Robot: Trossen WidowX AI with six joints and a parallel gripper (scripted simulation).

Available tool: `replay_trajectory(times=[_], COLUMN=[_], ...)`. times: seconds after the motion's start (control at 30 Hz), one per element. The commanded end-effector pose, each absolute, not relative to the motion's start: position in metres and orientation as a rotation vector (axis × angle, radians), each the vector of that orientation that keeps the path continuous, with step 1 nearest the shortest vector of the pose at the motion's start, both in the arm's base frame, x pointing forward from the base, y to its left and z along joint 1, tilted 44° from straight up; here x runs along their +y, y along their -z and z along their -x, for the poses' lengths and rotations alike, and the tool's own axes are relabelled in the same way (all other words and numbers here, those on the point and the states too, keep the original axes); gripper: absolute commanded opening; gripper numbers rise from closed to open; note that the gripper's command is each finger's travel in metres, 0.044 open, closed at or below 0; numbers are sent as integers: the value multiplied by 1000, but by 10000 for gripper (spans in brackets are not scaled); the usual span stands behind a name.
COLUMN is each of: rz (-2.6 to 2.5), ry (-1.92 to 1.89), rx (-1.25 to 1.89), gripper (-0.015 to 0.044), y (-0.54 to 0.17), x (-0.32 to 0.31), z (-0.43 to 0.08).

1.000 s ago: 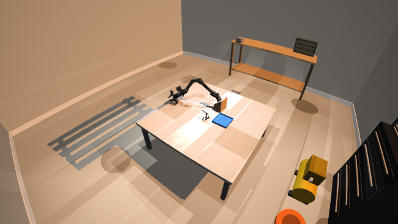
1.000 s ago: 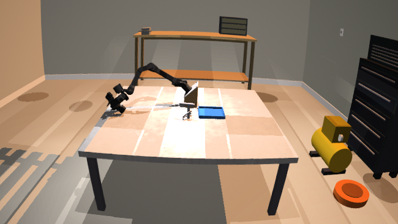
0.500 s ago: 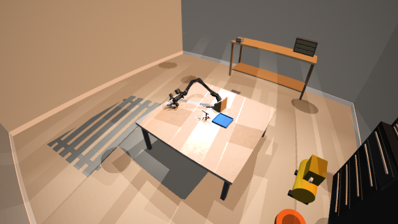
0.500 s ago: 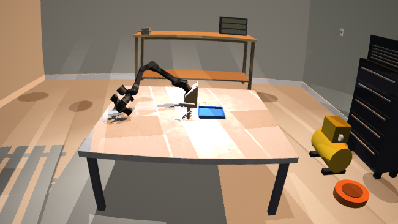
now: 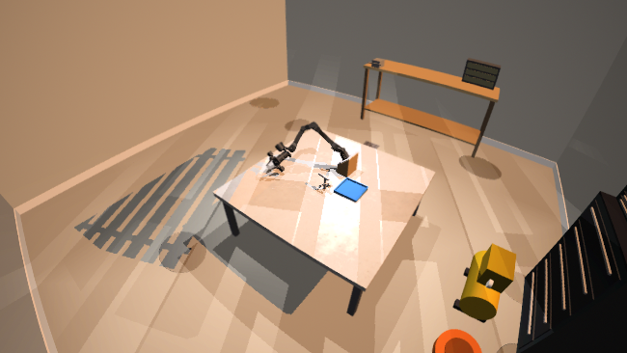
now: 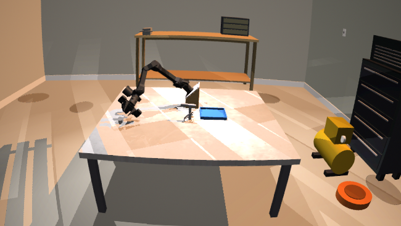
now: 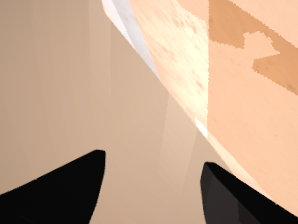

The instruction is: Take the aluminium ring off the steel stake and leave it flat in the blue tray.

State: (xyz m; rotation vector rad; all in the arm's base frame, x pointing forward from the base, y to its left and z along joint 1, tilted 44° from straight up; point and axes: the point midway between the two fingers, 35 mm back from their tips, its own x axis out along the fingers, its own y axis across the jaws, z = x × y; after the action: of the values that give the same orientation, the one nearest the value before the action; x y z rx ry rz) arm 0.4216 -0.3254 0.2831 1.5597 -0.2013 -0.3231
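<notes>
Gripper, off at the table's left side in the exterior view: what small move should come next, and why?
Probably swing the open gripper across toward the steel stake, keeping it raised: it hangs well to the stake's left in the exterior view, nothing lies between its fingers, and the blue tray holds no ring.
</notes>
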Motion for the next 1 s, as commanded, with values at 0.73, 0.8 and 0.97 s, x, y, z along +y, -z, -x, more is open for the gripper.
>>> replay_trajectory(times=[0.73, 0.8, 0.97], rz=[-1328, -1302, -1240], ry=[398, 398, 398], rx=[129, 158, 226], gripper=[200, 200, 200], y=[-195, -188, -172], x=[-192, -181, -154], z=[-473, -474, -476])
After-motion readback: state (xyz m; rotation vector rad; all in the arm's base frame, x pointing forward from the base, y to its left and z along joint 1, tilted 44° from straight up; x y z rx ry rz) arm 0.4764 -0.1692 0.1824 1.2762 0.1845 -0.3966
